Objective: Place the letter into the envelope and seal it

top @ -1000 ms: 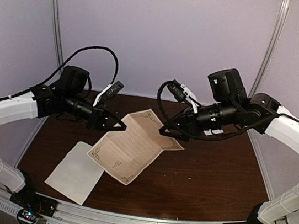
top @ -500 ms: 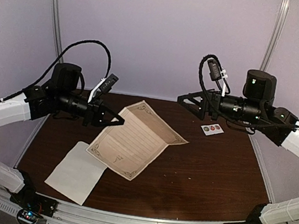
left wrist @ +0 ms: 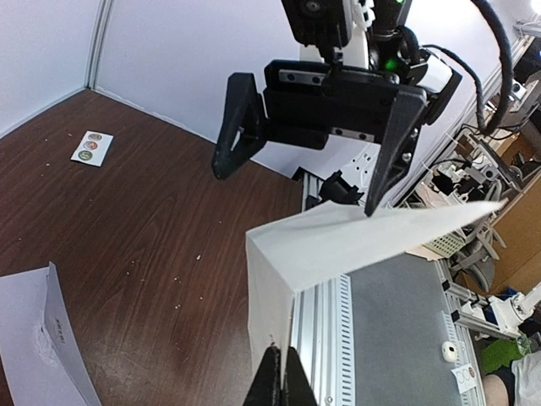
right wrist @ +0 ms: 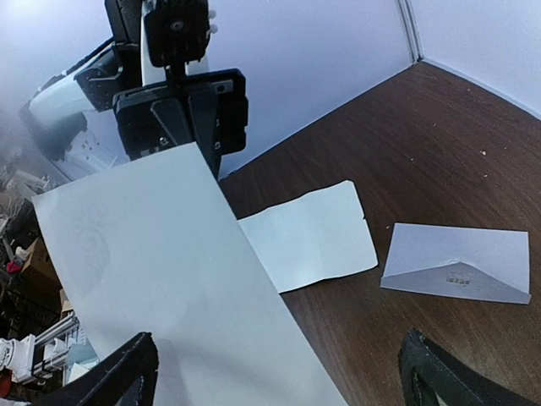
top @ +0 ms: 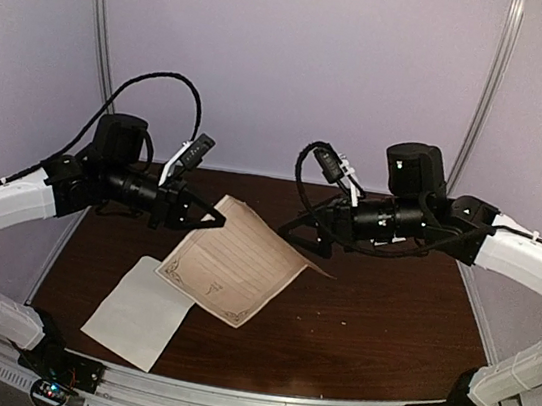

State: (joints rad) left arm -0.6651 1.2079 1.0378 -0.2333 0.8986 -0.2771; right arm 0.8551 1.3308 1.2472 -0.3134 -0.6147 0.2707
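Left tool (top: 220, 222) pinched closed; right tool (left wrist: 296, 186) spread wide, both seemingly raised.

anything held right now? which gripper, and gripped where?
Left gripper is shut on the letter, pinching its left edge near the far corner. Right gripper is open at the opposite edge, holding nothing.

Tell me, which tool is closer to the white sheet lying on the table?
Left. The left tool, shut on the letter, hangs just beyond the white sheet; the right tool stands open farther right, at the letter's far edge.
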